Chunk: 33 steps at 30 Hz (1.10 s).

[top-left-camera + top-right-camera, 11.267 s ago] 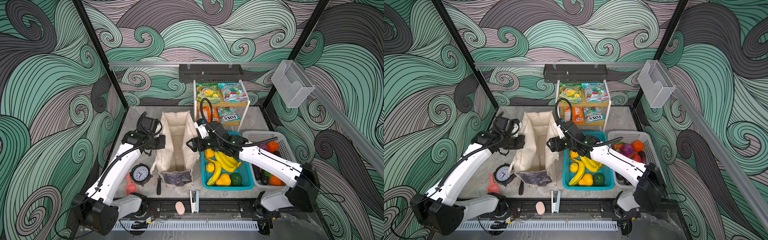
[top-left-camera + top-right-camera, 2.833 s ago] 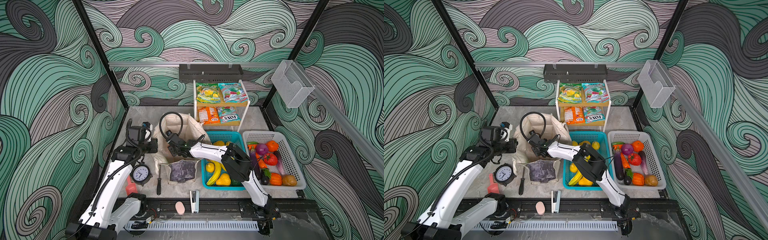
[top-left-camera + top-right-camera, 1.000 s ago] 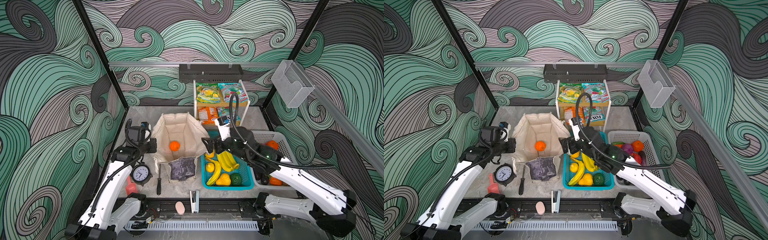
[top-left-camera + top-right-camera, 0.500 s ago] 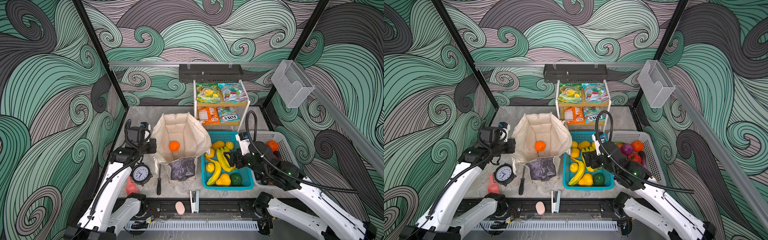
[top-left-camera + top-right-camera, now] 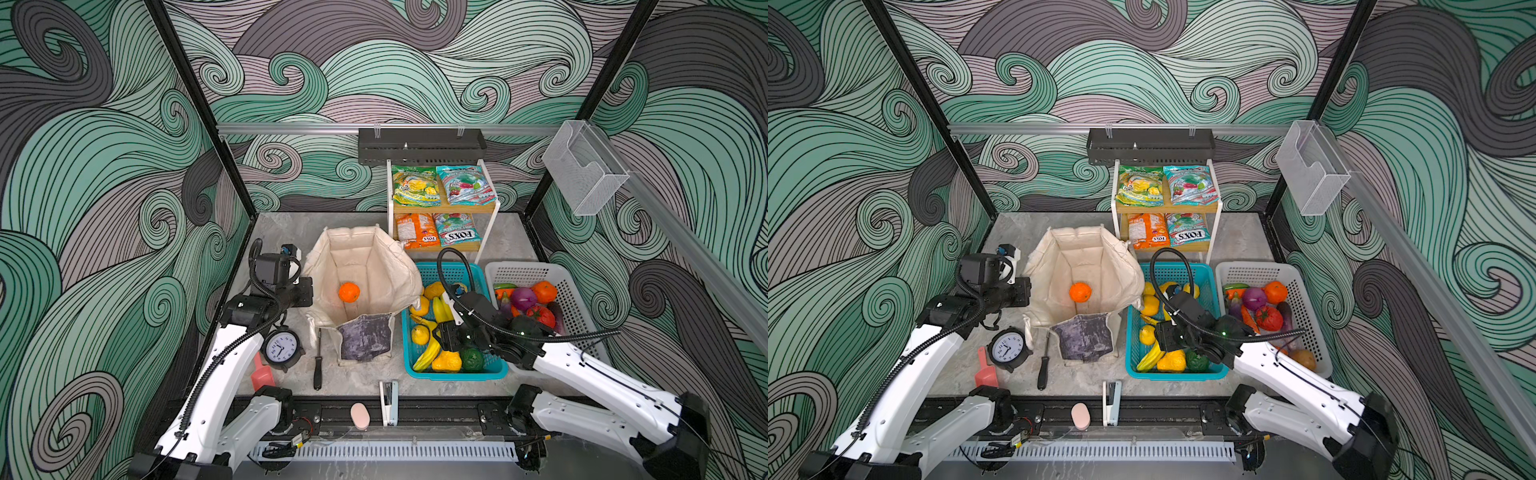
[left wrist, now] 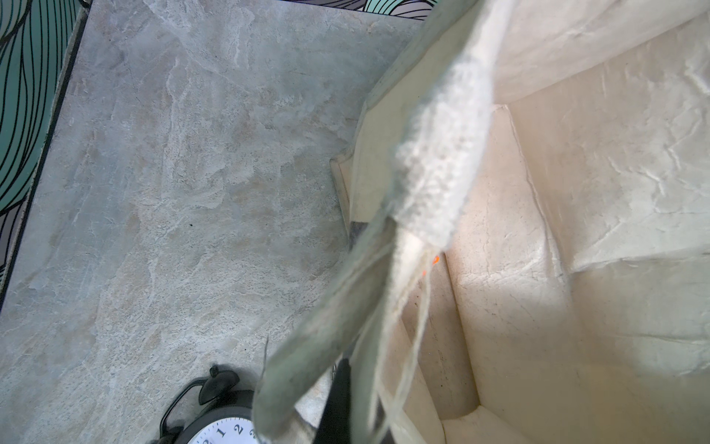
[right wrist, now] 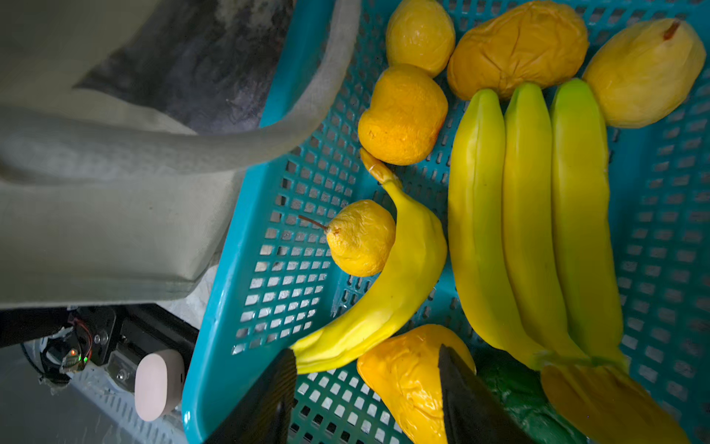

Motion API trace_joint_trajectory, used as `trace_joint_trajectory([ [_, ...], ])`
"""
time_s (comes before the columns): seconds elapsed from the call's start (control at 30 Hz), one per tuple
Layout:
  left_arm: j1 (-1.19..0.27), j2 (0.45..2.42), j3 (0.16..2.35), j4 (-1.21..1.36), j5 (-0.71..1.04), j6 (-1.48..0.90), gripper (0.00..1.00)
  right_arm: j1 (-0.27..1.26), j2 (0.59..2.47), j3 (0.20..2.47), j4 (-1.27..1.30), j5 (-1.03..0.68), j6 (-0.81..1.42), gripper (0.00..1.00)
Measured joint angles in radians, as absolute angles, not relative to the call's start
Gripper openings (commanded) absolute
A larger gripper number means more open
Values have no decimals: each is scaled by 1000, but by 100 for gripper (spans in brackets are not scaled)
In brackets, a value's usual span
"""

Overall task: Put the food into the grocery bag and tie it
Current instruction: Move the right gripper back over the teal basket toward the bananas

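in both top views the bag [image 5: 361,257] stands open on the table [image 5: 282,232] between the two arms, with one orange [image 5: 349,292] lying on its floor. the left gripper [image 5: 305,291] sits at the bag's left rim, closed on the cloth there. the right gripper [image 5: 445,336] is over the teal basket [image 5: 455,272], just right of the bag, above yellow fruit; its jaws are hidden under the wrist from here. the white basket [image 5: 528,272] next to it holds an onion [image 5: 523,297] and a tomato [image 5: 540,316] among other vegetables. packets [image 5: 415,185] lie on the shelf [image 5: 446,206] at the back. a clock [image 5: 282,348] stands by the left arm.

in the left wrist view the bag's strap [image 6: 442,153] – blurred, close to the lens – runs across the picture, with the bag's cream inside [image 6: 576,192] on one side and bare table [image 6: 173,192] on the other. a sliver of the orange [image 6: 434,261] shows past the strap, and the clock's face [image 6: 226,426] sits at the edge. the dark fingertips show at the bottom edge, closed on the strap.

in the right wrist view the right gripper [image 7: 367,351] hangs over the basket floor [image 7: 276,215], its fingers [image 7: 269,396] about half apart – neither wide nor closed. a yellow-orange fruit [image 7: 403,380] lies between them, and the tip of a single banana [image 7: 395,276] is by one finger; whether a pad touches either i cannot tell. a bunch of bananas [image 7: 530,230] lies alongside, with rounder yellow fruit past it. the bag [image 7: 96,230] stands just outside the basket, its strap [image 7: 269,142] drooping over the basket's rim.
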<state>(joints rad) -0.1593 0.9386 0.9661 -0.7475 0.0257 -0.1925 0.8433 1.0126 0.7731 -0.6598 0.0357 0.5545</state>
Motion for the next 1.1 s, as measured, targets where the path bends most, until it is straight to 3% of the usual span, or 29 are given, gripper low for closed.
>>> trace_joint_trajectory([
  [0.6,-159,939,966,-748,33,-192,0,844,1256,699,-500,113,633,54],
  [0.87,-159,939,966,-747,47,-192,0,844,1343,698,-453,122,667,59],
  [1.1,-159,938,966,-747,57,-192,0,844,1365,698,-437,142,693,46],
])
